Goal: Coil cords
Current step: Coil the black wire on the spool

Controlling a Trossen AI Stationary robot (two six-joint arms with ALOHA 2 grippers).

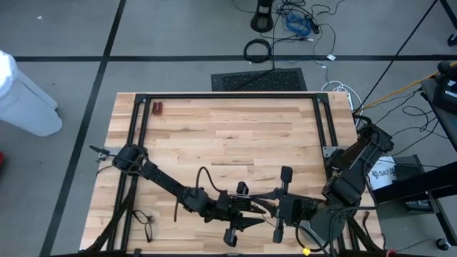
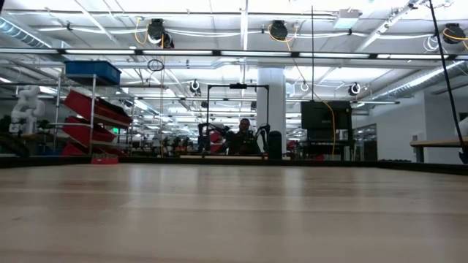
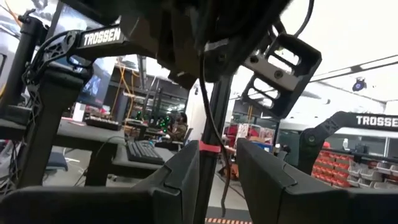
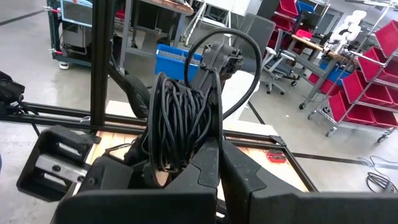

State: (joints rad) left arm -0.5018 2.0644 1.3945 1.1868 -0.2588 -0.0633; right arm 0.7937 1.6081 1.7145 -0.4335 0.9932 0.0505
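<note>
The cords (image 4: 180, 121) form one elongated hank of thin black strands. In the right wrist view its long axis runs straight away from the right claw (image 4: 219, 163), with a single loose loop arching off its far end. The hank sits just off the right claw's fingers, which are clenched tight together; whether they pinch a strand of it cannot be told. In the high view both claws meet over the near edge of the bench (image 1: 228, 128), the right claw (image 1: 283, 208) just beside the left claw (image 1: 241, 207), and the cords (image 1: 257, 203) show only as dark strands between them.

The left claw (image 3: 219, 180) stands partly parted, with a thin dark strand hanging down through the gap and a black upright post marked by a red band just beyond it.

A small red object (image 1: 157, 108) lies at the bench's far left corner, well apart from the cords. Beyond the bench's far edge, a black floor mat (image 1: 258, 80) and a thick black cable loop (image 1: 258, 50) lie on the floor. The black frame above the left claw reads "TROSSEN" (image 3: 102, 37).
</note>
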